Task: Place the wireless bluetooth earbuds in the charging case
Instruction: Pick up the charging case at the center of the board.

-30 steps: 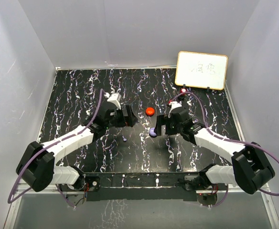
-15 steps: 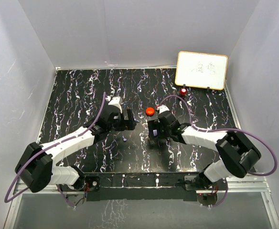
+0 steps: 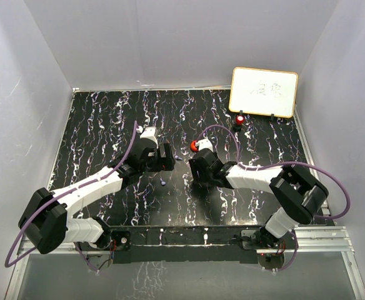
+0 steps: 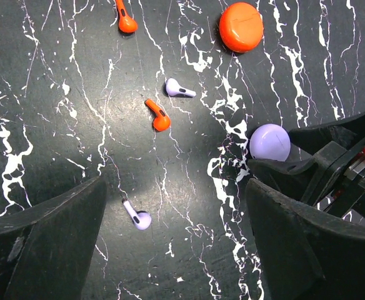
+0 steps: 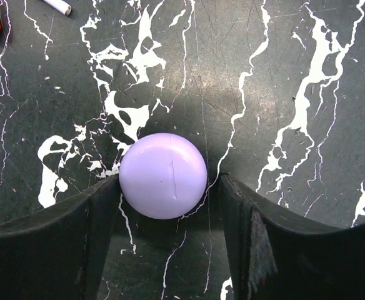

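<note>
In the left wrist view, two red-orange earbuds (image 4: 159,115) (image 4: 126,19) and two pale purple earbuds (image 4: 179,89) (image 4: 137,217) lie loose on the black marbled table. The round orange case (image 4: 240,27) and the round purple case (image 4: 270,142) are both closed. My left gripper (image 4: 176,250) is open and empty above the table, with the near purple earbud just inside its left finger. My right gripper (image 5: 169,187) is open and straddles the purple case (image 5: 162,175). Its left finger touches the case and its right finger stands a small gap away. From above, the left gripper (image 3: 168,157) and the right gripper (image 3: 195,170) face each other.
A white board (image 3: 264,92) stands at the back right, with a small red object (image 3: 240,119) in front of it. The orange case (image 3: 195,145) sits just behind my right gripper. White walls enclose the table on three sides.
My right gripper has moved left and now covers the purple case, which lay in the open beside it before. My left arm shifted only slightly.
</note>
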{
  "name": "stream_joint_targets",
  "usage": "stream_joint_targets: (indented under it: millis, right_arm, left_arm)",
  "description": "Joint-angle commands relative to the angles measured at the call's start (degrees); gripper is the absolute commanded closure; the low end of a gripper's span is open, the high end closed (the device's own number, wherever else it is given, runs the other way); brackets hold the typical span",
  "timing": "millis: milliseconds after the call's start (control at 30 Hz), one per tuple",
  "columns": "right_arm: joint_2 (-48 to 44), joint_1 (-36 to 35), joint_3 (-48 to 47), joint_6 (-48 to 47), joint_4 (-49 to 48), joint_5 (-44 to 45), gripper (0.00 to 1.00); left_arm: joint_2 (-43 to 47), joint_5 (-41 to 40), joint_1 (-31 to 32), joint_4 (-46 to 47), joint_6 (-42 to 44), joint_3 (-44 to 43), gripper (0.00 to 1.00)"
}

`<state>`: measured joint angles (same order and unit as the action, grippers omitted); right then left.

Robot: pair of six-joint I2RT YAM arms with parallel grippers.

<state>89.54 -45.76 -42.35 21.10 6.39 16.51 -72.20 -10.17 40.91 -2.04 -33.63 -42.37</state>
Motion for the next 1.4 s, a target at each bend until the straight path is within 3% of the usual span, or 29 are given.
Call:
stream_joint_targets:
  millis: [0,100,267,400,533,800,1033,1367]
  right_arm:
    - [1.58,-0.98,-1.60,0.68,1.35,3.97,0.42]
    - [2.05,-1.32,-1.64,0.54,1.30,4.56,0.51]
    - [2.51,-1.56,-1.33,-0.45,0.44,5.37,0.54]
    - [2.43,-1.59,-1.13,-0.53,0.20,6.27,0.67]
    - [-3.52,-1.78,2.19,-1.44,-4.00,6.80,0.68]
    - [-21.53,-1.79,9.59,-8.98,-14.79,0.62,0.68]
    - [-25.81,-1.74,9.83,-12.09,-16.07,-5.11,0.69]
    - [-26.25,-1.79,9.52,-12.74,-17.48,-8.96,0.70]
  left_arm:
    - [1.12,-1.18,0.23,-1.08,0.08,-0.96,0.12]
    - [1.21,-1.32,0.23,-1.44,-0.18,-0.96,0.16]
    - [1.45,-1.21,0.15,-1.69,-0.25,-1.08,0.18]
    - [1.17,-0.73,0.12,-1.69,-0.70,-1.14,0.19]
    - [1.12,2.62,-0.69,0.00,-1.41,-1.59,0.23]
    - [-3.20,18.15,-2.47,7.82,-3.78,-5.25,0.27]
    - [-9.37,29.96,-3.20,19.13,-9.16,-4.50,0.35]
    - [-11.07,34.02,-3.24,27.03,-12.15,-2.68,0.39]
